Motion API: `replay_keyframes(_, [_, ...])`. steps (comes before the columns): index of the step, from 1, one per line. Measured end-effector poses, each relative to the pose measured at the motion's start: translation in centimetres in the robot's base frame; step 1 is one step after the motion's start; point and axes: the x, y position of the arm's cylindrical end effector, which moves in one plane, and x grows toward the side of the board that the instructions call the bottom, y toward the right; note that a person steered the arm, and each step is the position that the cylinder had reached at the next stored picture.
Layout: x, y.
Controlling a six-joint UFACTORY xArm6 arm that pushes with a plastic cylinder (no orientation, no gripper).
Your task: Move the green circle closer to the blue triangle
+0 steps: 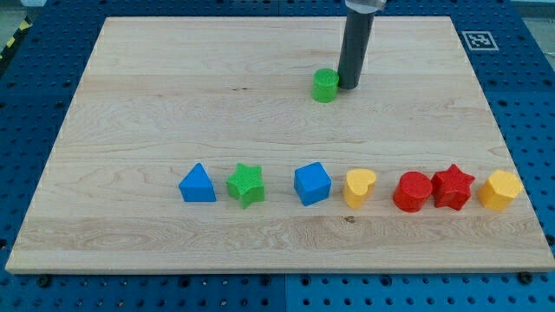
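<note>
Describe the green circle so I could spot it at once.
On the pale wooden board, look above the row of coloured blocks, toward the view's top. There the small green round block sits alone, just left of my tip; the green star-shaped block stands in the row.

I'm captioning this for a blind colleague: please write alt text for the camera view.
My tip touches the green circle from the view's right, near the board's top. Far below-left sits the blue triangle, leftmost in a row of seven blocks.

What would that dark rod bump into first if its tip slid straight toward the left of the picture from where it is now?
My tip sits just right of the green circle, apparently touching it, so that block comes first. Beyond it, the wooden board looks free to its left edge.
</note>
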Motion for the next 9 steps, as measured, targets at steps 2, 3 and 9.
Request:
replay_keyframes(2, [0.1,-7.7])
replay_keyframes(3, [1.4,-8.5])
replay_keyframes(9, [7.5,-17.0])
